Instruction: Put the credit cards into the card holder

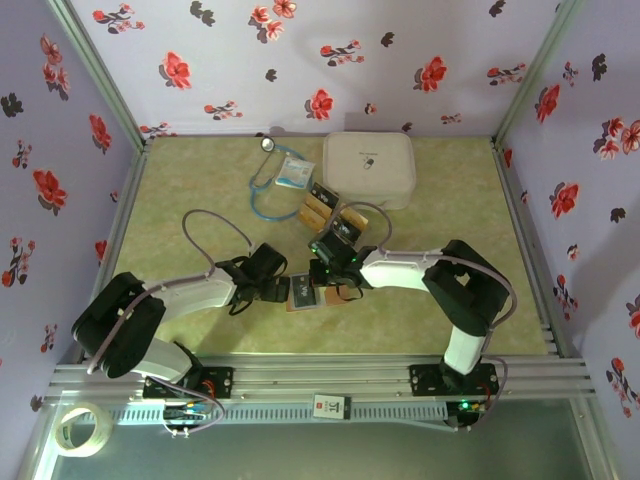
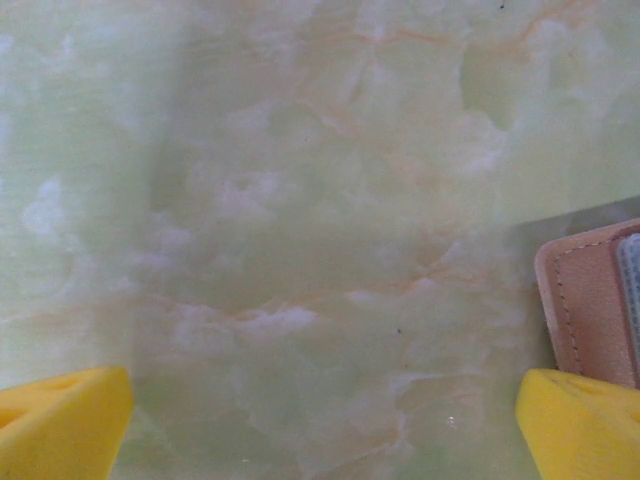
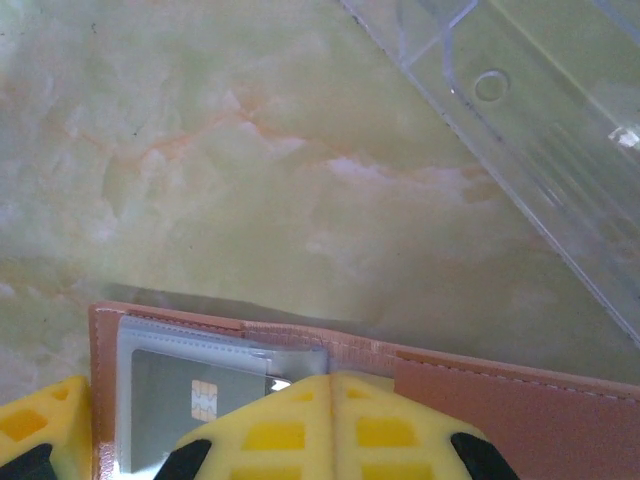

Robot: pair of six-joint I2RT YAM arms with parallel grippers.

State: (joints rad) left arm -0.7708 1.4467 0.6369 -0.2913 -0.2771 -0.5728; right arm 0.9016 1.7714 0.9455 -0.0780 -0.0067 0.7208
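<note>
While the card holder (image 3: 520, 425) lies open and flat on the green marbled table (image 1: 200, 210), near the front edge and between your two grippers, one card with a chip (image 3: 165, 395) sits inside its clear left pocket. The task is judged partly done.

Right gripper (image 3: 332, 405): clenched, yellow pads pressed together directly over the holder at the pocket's mouth. Nothing shows between the pads. Whether they touch the leather cannot be told.

Left gripper (image 2: 320, 435): released, jaws spread wide over bare table, just beside the holder's stitched outer edge (image 2: 585, 300). It grasps nothing.

Recommendation for the step in hand: seat the card fully to the pocket's bottom, pushing along the pocket and not across it. Use your left gripper to pin the holder's edge so that it does not slide or fold.

The loose credit cards (image 1: 316, 208), black and gold, lie farther back, between the holder and the white rounded case (image 1: 370, 168).

Surroundings: a clear plastic piece (image 3: 520, 120) lies close beyond the holder and may obstruct your right arm's path to the cards. A stethoscope (image 1: 262, 190) and a white-blue packet (image 1: 296, 173) lie left of the cards, near but apart.
</note>
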